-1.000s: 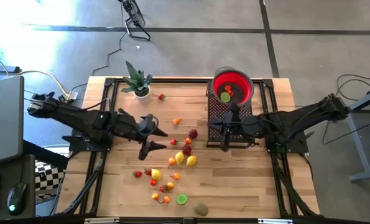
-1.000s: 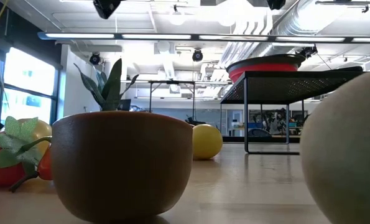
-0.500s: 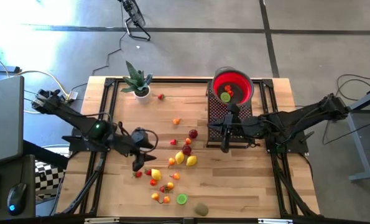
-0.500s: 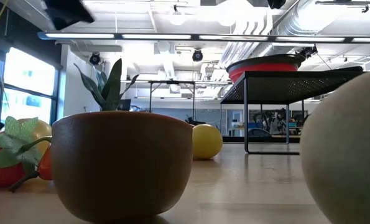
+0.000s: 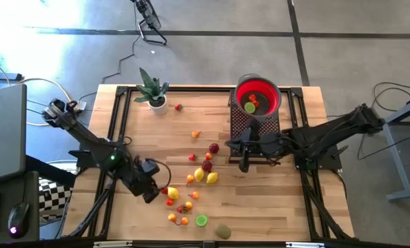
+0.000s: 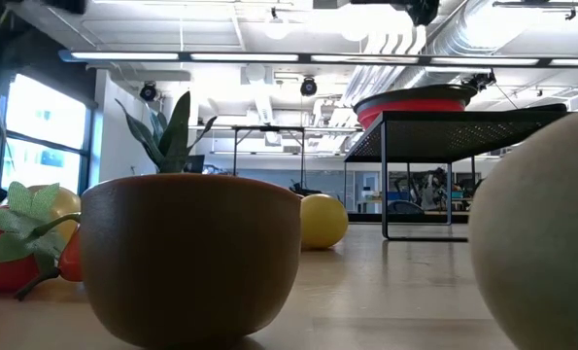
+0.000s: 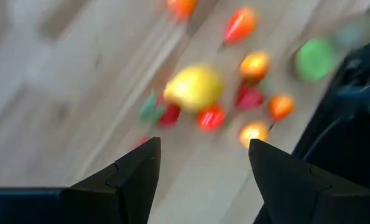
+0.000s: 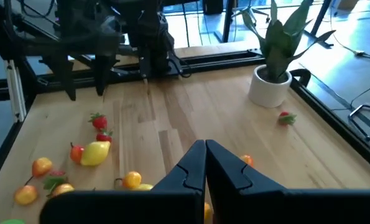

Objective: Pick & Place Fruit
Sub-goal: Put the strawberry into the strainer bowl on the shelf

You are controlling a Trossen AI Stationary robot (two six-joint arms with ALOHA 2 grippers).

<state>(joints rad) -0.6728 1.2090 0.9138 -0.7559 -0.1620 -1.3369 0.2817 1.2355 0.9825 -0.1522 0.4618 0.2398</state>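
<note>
Small toy fruits lie on the wooden table: a cluster (image 5: pixel 206 169) near the middle, another cluster (image 5: pixel 177 205) toward the near edge, a lime half (image 5: pixel 202 220) and a kiwi (image 5: pixel 222 231). My left gripper (image 5: pixel 149 194) is open and hovers at the left of the near cluster. Between its fingers (image 7: pixel 203 146) I see a yellow lemon (image 7: pixel 194 87) and red and orange fruits, all blurred. My right gripper (image 5: pixel 244 165) is shut and empty (image 8: pixel 204 146), in front of the black stand. The red bowl (image 5: pixel 267 93) sits on that stand with a green fruit (image 5: pixel 250 107) inside.
A spiky potted plant (image 5: pixel 151 91) stands at the far left corner, with a strawberry (image 5: pixel 179 107) beside it. The black mesh stand (image 5: pixel 240 124) rises near the table's far right. Black frame rails (image 5: pixel 115 117) run along both sides. Bare wood lies right of the fruits.
My left gripper has swung from the table's middle left toward the near edge and down, and now stands at the near fruit cluster. The fruits have kept their places.
</note>
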